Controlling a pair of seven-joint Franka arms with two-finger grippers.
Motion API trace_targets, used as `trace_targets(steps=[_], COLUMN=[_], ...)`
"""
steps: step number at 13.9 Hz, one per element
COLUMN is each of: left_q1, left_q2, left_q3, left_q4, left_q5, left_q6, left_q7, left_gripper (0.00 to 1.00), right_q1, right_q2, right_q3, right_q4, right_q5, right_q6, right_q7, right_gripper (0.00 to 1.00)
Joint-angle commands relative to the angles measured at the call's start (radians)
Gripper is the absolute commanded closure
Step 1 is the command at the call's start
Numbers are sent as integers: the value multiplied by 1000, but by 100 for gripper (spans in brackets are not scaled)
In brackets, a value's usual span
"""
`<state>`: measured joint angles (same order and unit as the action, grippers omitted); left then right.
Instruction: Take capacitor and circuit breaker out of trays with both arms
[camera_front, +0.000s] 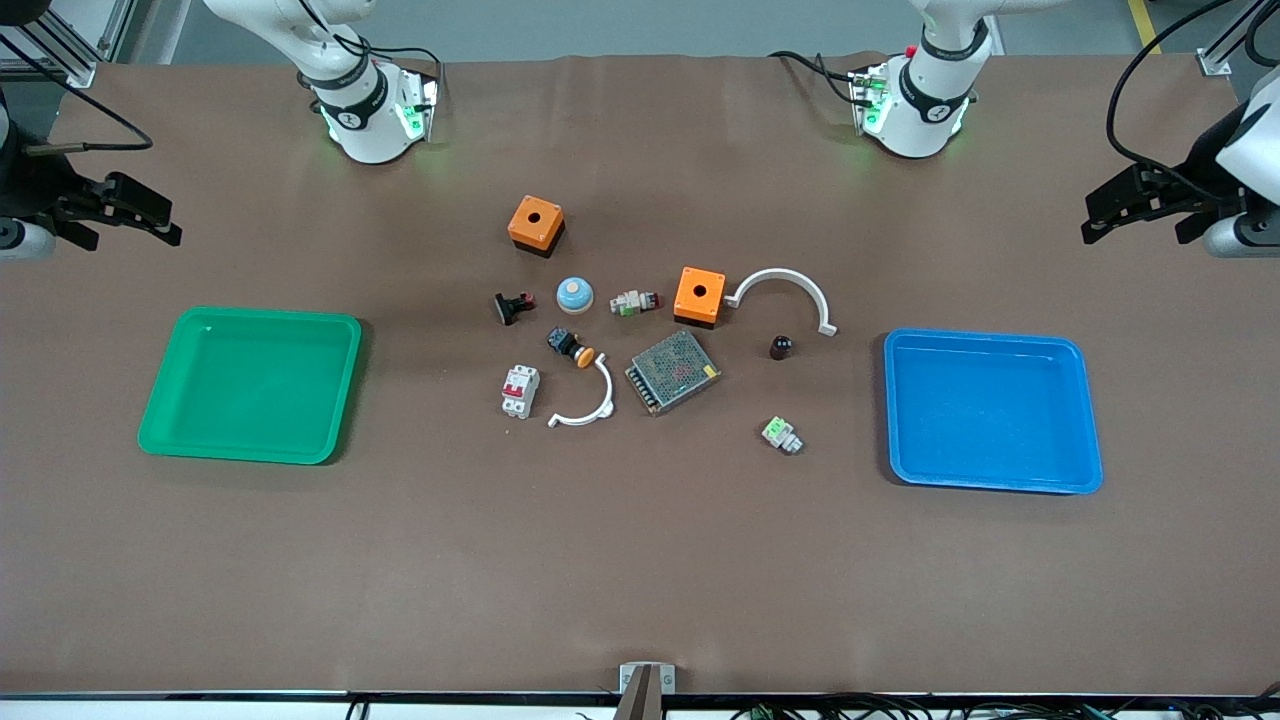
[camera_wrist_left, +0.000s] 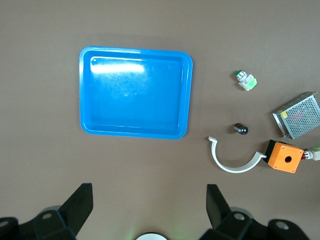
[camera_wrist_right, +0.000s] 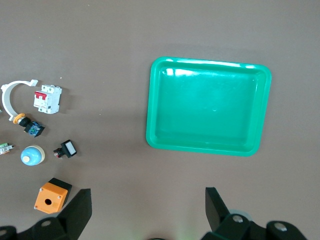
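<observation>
Table (camera_front: 640, 560): brown mat; all parts lie in the middle, between the two trays.
Green tray (camera_front: 170, 400): at the right arm's end; nothing lies in it.
Blue tray (camera_front: 1090, 420): at the left arm's end; also nothing in it.
Task state: the pictures disagree with the task wording; both parts are already on the mat, not in a tray.
Left gripper (camera_front: 1150, 205): waits in the air over the mat at the table's edge, above the blue tray's end; jaws spread wide, nothing between them.
Right gripper (camera_front: 110, 215): waits the same way at the green tray's end; jaws wide apart, holding nothing.
Breaker (camera_front: 520, 390): on the mat, between the green tray and a white arc (camera_front: 585, 405), nearer to the front camera than the black button (camera_front: 570, 347).
Breaker handling: I judge it stiff, light and boxy; the flat long sides give a good hold; better to avoid the red lever.
Capacitor (camera_front: 781, 347): on the mat, between an orange box (camera_front: 699, 295) and the blue tray, just beside the end of the bigger arc (camera_front: 785, 295).
Capacitor handling: probably very light, smooth and round; it may roll or slip, so I would pinch it across the body, centred.
Hard to see: the capacitor's marks are too small to read; whether it stands or lies I cannot tell.
Cut off: in both wrist views only the fingers (camera_wrist_left: 77, 205) show.
</observation>
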<state>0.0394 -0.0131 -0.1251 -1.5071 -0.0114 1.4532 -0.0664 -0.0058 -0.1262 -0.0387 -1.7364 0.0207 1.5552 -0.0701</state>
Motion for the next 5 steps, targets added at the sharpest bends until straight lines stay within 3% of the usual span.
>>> trace_targets(steps=[1, 5], left_q1=[-4, -6], left_q2=[5, 10], left_q3=[-1, -1], left_q4=[16, 16], left_q5=[24, 24], left_q6=[-11, -11], left_q7=[19, 17], left_gripper=[0, 0], right_q1=[-7, -7], right_q2=[-30, -30], right_q3=[5, 5], right_q4=[-20, -20], right_q5=[-21, -19], right_q6=[6, 17], right_q7=[-14, -14], right_gripper=[0, 0])
